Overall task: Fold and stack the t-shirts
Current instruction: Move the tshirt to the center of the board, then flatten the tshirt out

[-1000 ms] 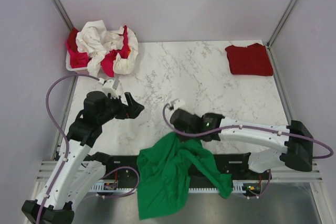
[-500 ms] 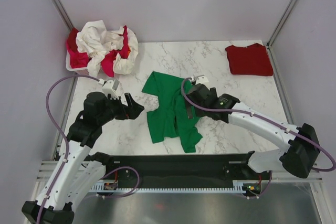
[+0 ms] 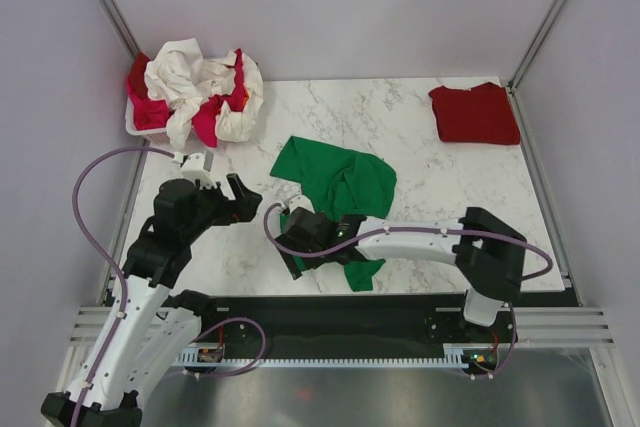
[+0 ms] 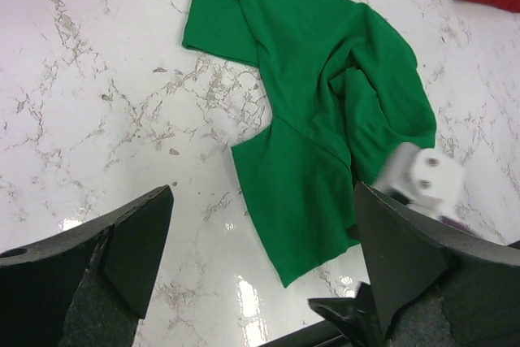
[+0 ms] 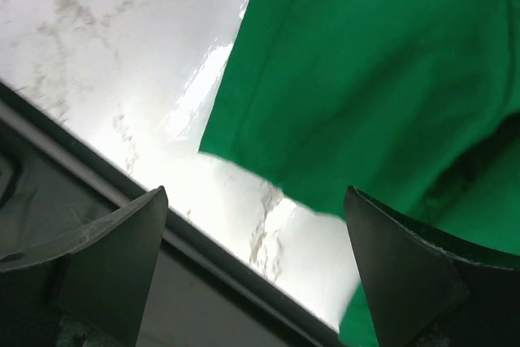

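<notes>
The bright green t-shirt (image 3: pixel 338 182) lies in the middle of the table (image 3: pixel 450 197). It is not flat: one sleeve reaches toward 10 o'clock, and the body is bunched in folds toward 3 o'clock. One flap runs down to the table's edge at 6 o'clock.

Your right tool (image 5: pixel 253 209) hangs over the shirt's lower left corner at 7 o'clock. Its fingers are spread wide and nothing is between them. Your left tool (image 3: pixel 250 199) hovers just beside the shirt at its 9 o'clock side, also spread and holding nothing.

The dark red t-shirt (image 3: pixel 475 112) lies already folded in the corner at 2 o'clock. The cream-white t-shirt (image 3: pixel 185 77) and the pinkish red t-shirt (image 3: pixel 207 127) are heaped together in the white basket (image 3: pixel 133 125) at 10 o'clock.

I judge that you are at the spreading step for the green shirt: it is on the table but not yet laid out for folding. The next move calls for both tools. I think you should take two opposite edges, for example the flap at 6 o'clock and the sleeve side, and draw them apart until the cloth lies smooth. Pinch only one layer, because the bunched part at 3 o'clock hides where the hem truly runs.
</notes>
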Controlling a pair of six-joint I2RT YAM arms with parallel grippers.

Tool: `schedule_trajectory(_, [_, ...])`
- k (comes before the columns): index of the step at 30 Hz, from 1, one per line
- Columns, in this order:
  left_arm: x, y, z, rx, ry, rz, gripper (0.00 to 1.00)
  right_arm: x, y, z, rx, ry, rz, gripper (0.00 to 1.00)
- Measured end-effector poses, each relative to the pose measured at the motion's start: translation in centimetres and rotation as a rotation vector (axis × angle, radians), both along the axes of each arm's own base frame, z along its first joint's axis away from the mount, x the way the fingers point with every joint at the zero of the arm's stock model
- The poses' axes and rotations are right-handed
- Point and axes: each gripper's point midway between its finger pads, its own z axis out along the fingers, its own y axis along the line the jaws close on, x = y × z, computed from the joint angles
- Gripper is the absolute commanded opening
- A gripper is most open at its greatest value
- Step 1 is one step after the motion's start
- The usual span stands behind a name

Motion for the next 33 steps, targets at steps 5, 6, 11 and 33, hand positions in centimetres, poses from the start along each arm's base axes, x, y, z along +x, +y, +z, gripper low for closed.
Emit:
schedule_trajectory(5, [0.0,0.1,0.1,-0.001,-0.006,0.004,1.00,1.0,2.4,-3.6,-0.078,0.018,0.016,0.96])
schedule_trajectory(6, [0.0,0.1,0.2,-0.001,-0.008,0.004,1.00,1.2,2.8,-3.8,-0.079,0.016,0.018,0.96])
schedule_trajectory(11, [0.1,0.7,0.3,0.006,-0.019,0.032,1.00,1.7,4.3,-4.1,-0.098,-0.012,0.025,0.91])
schedule_trajectory(33, [-0.2,5.7,1.2,0.111,-0.086,0.271,1.00,-1.0,5.5,-6.4,-0.134,-0.108,0.044,0.13])
